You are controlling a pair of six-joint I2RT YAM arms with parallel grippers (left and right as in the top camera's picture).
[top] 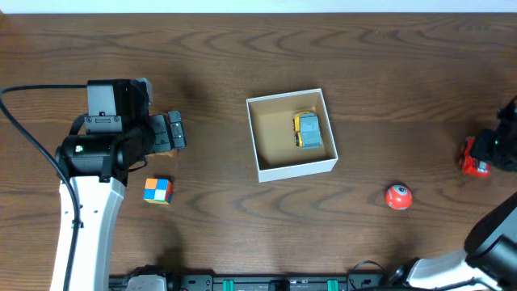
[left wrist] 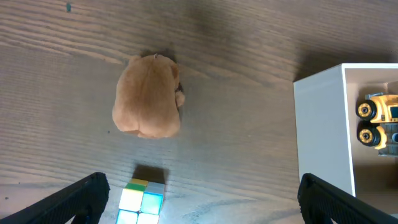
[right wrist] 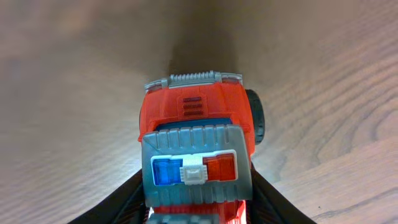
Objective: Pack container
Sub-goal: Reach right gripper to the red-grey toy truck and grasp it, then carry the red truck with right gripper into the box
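Observation:
The container, a white-walled box with a brown inside, sits mid-table and holds a yellow and blue toy truck. The left wrist view shows its wall and the truck. My left gripper is open and empty, above a tan soft toy and a coloured cube. The cube also shows in the overhead view. My right gripper at the far right is shut on a red toy police car, low over the table.
A red ball lies on the wooden table between the container and the right gripper. The left arm's body covers the table at the left. The right arm comes in from the lower right corner.

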